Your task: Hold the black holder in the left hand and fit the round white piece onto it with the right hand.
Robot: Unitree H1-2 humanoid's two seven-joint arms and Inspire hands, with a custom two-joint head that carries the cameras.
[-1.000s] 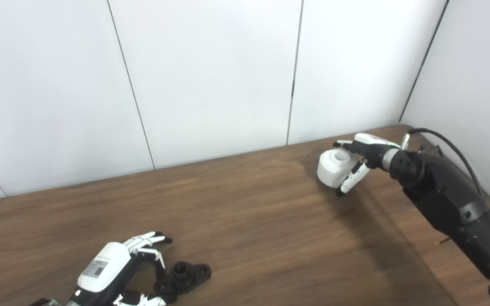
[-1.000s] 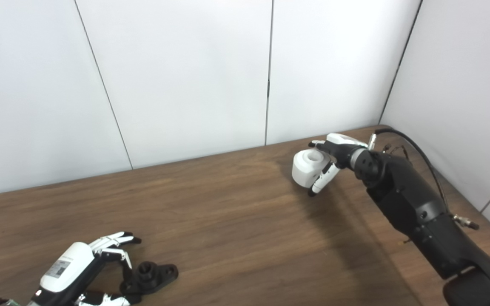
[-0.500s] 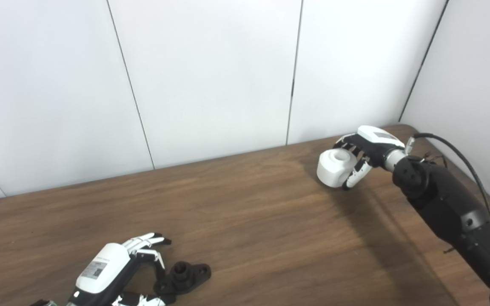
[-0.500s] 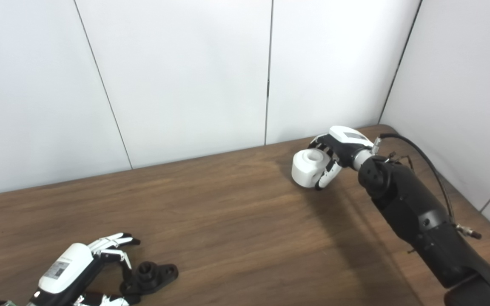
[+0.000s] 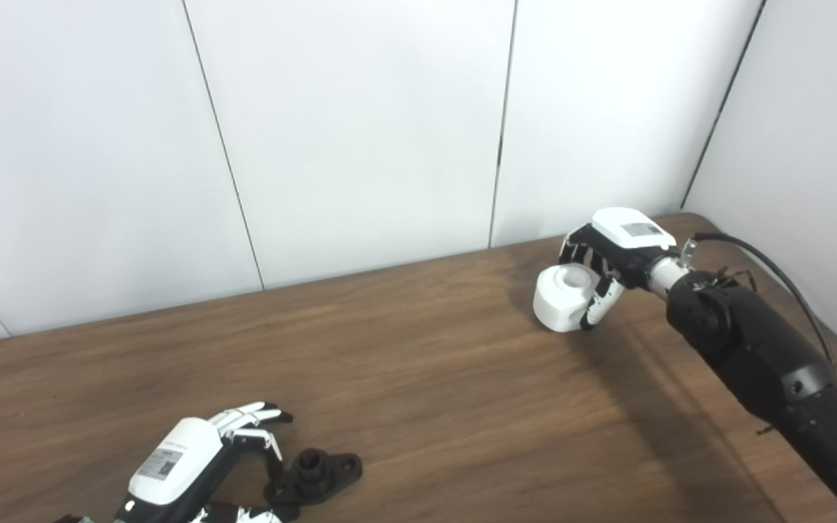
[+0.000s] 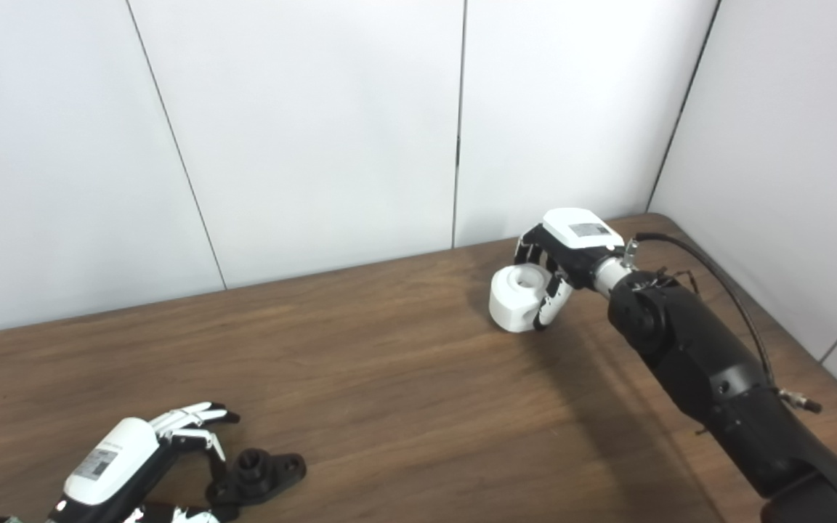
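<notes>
Pickup stage: right hand [image 5: 611, 250] curled round round white piece [image 5: 562, 298] far right on table [image 5: 426, 363], left hand [image 5: 193, 468] holding near-left black holder [image 5: 313, 476] by its left end; next needs lift w/ firm hold.

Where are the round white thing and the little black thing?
round white piece [image 5: 562, 301], left eye view, on its curved side wall.
black holder [image 5: 314, 475], left eye view, on its raised middle socket.
</notes>
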